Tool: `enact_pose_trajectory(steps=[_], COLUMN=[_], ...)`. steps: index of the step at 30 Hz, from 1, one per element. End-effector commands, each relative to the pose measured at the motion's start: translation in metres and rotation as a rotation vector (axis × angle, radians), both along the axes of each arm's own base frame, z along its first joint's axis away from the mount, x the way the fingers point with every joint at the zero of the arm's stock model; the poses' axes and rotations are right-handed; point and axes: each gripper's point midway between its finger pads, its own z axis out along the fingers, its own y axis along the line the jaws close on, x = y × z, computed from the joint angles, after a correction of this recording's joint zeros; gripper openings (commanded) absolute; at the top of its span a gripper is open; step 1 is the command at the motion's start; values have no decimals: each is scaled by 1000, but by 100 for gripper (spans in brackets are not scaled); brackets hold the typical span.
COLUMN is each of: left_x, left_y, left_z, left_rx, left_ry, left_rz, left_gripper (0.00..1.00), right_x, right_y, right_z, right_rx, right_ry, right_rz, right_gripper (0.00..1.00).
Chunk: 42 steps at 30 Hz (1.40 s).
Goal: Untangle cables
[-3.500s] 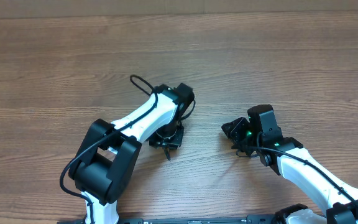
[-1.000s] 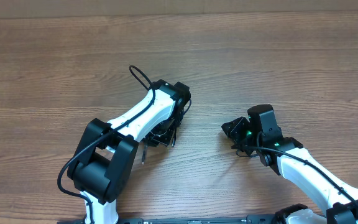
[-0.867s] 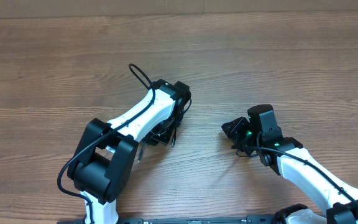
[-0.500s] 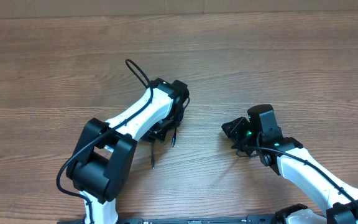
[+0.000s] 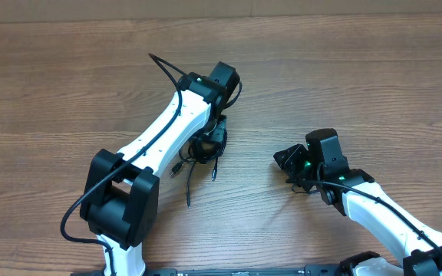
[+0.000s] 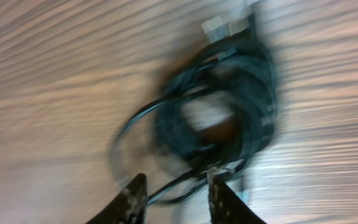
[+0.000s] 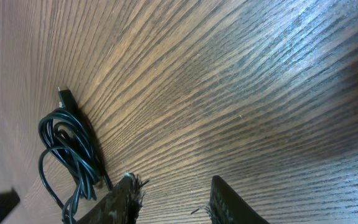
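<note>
Blurred coil of black cables on the wooden table, just beyond two spread fingers, seemingly unheld.

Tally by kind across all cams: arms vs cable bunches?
Robot arms: 2, the left arm and the right arm
Cable bunches: 1, a tangled bunch partly under the left arm
Total: 3

The left gripper has pulled back toward the far side, and its jaws have closed a little. The cables now trail a loose end toward the near edge.
</note>
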Motion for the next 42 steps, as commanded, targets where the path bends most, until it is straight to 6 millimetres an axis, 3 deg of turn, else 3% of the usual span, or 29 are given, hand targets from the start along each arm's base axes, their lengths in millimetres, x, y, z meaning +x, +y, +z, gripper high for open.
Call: enact_pose_trajectory(steps=[1,10,15,16,18,19,23,24,30,33,37,39,42], left_x=[-3,-8,-10,-11,-12,-14,-32,-46,-80,-84,-71,-59,-45], left_y=[-39,-58,-58,-57,-57,-59,-82,-87,-65,-50,-41,-36,-38], left_z=[1,-31,-52,-55,-60,-60,-55,-53,-49,-42,-33,-35,-36], left_rx=[-215,-246,-255,-257,-262,-272,-402,-439,-375,-295,-213,-163,-154], left_ry=[34,-2,-21,-25,-24,-16,67,113,263,304,270,217,156], left_rz=[-17,-67,-69,-69,-70,-73,-260,-368,-494,-495,-429,-382,-353], left_gripper=[28,34,33,30,8,5,4,4,15,15,27,45,60], right_x=[6,6,6,6,6,6,6,6,6,6,6,6,6], right_y=[2,2,2,2,2,2,2,2,2,2,2,2,2], right_z=[6,6,6,6,6,6,6,6,6,6,6,6,6], right_rx=[-1,-2,-2,-2,-2,-2,-1,-2,-2,0,-1,-1,-1], right_ry=[-22,-22,-22,-21,-21,-21,-22,-21,-21,-24,-24,-24,-23], right_rz=[0,-1,0,0,0,0,0,0,-1,-1,0,0,0], right_gripper=[36,36,36,35,36,36,36,36,36,35,36,36,36])
